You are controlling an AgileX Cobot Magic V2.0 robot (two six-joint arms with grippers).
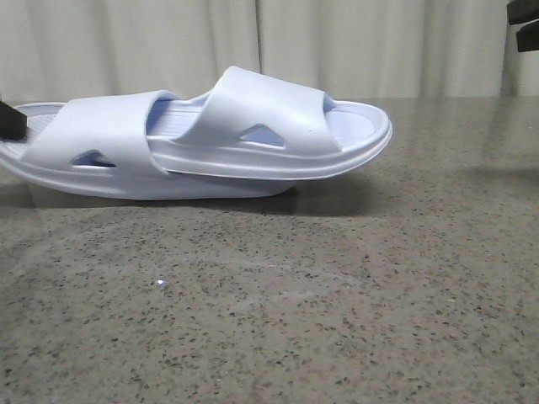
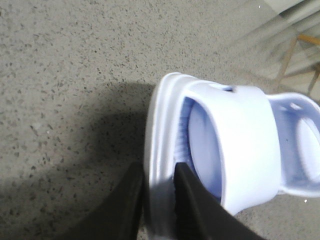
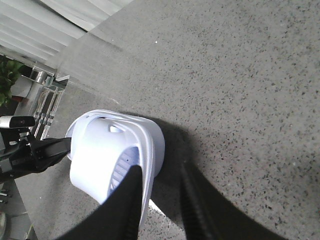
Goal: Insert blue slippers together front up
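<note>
two blue slippers lay on the speckled stone table [image 1: 354, 311] in the front view – one slipper [image 1: 76, 151] toward nine o'clock, its outer end lifted off the table, and the second slipper [image 1: 278, 126] pushed into it from three o'clock, its heel end under the first one's strap and its free end lifted a little off the surface. each showed one triangular side cut-out. a pale curtain [image 1: 337, 42] hung at twelve o'clock behind them.

two grippers were counted. the left gripper [image 2: 159, 205] had its two dark fingers [image 2: 192, 210] pinching the rim at the outer end of the first slipper – rim between them, one finger inside on the ribbed footbed. the right gripper [image 3: 160, 200] hung well to the right of the raised end of the second slipper, its two fingers [image 3: 125, 210] spread apart; neither one touched the foam.
</note>
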